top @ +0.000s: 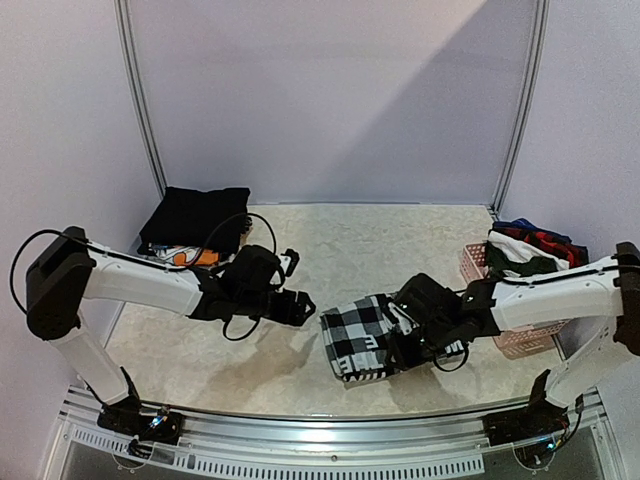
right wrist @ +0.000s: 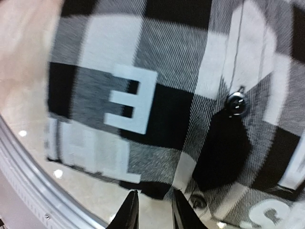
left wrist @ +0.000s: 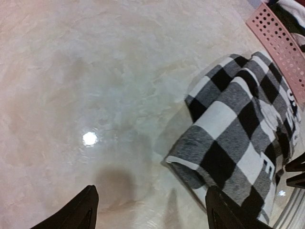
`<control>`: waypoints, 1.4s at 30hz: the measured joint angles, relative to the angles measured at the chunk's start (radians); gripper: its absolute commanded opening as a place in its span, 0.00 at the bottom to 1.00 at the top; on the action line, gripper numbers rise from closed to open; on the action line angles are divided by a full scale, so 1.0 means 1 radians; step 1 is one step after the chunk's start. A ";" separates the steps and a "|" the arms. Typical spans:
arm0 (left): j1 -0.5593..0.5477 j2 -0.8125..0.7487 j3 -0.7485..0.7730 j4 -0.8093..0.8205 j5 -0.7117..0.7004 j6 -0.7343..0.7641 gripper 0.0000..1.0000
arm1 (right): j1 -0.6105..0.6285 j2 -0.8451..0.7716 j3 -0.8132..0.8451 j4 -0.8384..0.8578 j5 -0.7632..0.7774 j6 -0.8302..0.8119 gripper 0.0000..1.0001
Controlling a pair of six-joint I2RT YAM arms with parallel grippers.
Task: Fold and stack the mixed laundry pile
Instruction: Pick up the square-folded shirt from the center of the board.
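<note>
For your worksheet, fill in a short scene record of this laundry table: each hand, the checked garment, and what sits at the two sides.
checked garment: partly folded, near the middle of the table
left hand: open, empty, over bare table beside the checked garment
right hand: fingers slightly parted, close over the checked garment, nothing between them
black garment: folded, far left, on top of printed pieces
pink basket: right side, clothes heaped in it

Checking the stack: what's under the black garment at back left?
Orange-and-white printed fabric pokes out under the black garment at its near edge. How many pieces lie there is hidden by it and the left arm.
</note>
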 measured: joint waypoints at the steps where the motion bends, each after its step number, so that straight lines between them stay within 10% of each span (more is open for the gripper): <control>1: -0.010 0.002 0.000 0.013 0.008 -0.016 0.80 | 0.000 -0.025 0.000 -0.010 0.000 0.002 0.27; 37: -0.189 0.298 0.012 0.475 0.069 -0.495 0.72 | -0.171 -0.096 -0.161 0.008 0.351 0.161 0.27; 42: -0.189 0.324 0.027 0.503 0.079 -0.522 0.55 | -0.172 -0.027 -0.146 0.114 0.351 0.172 0.26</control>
